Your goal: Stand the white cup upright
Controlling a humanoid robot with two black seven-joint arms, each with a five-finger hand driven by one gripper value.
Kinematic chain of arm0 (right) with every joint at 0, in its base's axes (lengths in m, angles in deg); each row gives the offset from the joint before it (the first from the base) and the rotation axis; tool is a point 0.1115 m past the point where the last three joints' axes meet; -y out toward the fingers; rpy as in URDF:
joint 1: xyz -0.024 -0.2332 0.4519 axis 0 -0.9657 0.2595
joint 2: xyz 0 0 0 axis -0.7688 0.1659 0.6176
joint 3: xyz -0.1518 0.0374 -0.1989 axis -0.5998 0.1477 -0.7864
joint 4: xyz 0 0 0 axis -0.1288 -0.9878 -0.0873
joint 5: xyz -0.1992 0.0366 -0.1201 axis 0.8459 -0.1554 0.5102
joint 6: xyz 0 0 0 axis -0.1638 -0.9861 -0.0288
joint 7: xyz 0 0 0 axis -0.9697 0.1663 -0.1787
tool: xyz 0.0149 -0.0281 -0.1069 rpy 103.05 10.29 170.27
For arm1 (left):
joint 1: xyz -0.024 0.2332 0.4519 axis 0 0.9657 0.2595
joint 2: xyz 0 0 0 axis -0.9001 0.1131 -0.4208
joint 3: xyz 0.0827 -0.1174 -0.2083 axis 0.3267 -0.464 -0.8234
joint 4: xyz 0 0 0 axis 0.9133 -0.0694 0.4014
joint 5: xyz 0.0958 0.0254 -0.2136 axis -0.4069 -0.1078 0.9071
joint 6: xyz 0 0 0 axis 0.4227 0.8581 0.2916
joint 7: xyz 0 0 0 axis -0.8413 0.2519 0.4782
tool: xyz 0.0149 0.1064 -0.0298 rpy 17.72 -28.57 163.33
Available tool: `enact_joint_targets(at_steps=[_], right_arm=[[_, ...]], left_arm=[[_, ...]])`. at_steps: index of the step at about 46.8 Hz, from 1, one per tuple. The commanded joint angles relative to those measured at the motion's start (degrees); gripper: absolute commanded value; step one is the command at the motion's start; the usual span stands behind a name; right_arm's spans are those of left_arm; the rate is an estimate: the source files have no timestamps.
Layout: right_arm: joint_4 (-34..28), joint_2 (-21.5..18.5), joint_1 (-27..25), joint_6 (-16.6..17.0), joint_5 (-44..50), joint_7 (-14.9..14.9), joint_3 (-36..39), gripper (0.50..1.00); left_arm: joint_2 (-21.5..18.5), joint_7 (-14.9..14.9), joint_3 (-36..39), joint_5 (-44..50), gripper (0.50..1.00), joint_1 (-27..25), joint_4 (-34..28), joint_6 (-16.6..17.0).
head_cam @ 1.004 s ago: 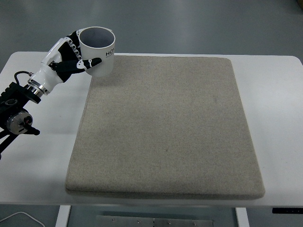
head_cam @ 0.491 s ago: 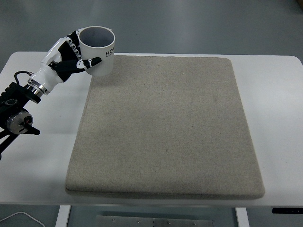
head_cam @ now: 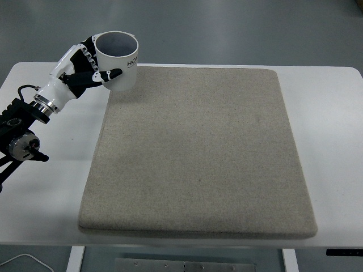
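White plastic and black joints wrap the white cup (head_cam: 118, 60) above the far left corner of a beige felt mat (head_cam: 197, 150) — the robot's left hand (head_cam: 84, 72) has its fingers (head_cam: 108, 74) curled around the cup's side, holding it mouth-up, its round opening facing the camera. The cup is held upright, or very nearly so, at about 11 o'clock on the scene, its base hanging well clear of the mat, above its far left corner. Dark lettering shows on the cup's right-hand wall, partly turned away and too cut off to read.

The left arm (head_cam: 22, 124) enters from the picture's left edge at roughly 9 o'clock and slants up toward the cup — a black forearm with a round silver joint, then a white wrist section leading to the hand. A thin black cable loops beside the wrist.

The felt mat covers most of the white worktop (head_cam: 334, 141), leaving bare strips at 3 o'clock and 9 o'clock and a narrow band along the near edge at 6 o'clock. A grey floor (head_cam: 227, 28) fills the view beyond the worktop's far edge at 12 o'clock. A pale cable (head_cam: 22, 259) curls on the floor at the lower left corner.
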Motion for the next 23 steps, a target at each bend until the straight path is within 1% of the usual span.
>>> enact_joint_targets(at_steps=[1, 23], right_arm=[[0.0, 0.0, 0.0, 0.0, 0.0, 0.0, 0.0, 0.930], [0.0, 0.0, 0.0, 0.0, 0.0, 0.0, 0.0, 0.930]], left_arm=[[0.0, 0.0, 0.0, 0.0, 0.516, 0.0, 0.0, 0.0], [0.0, 0.0, 0.1, 0.0, 0.516, -0.1, 0.0, 0.0]])
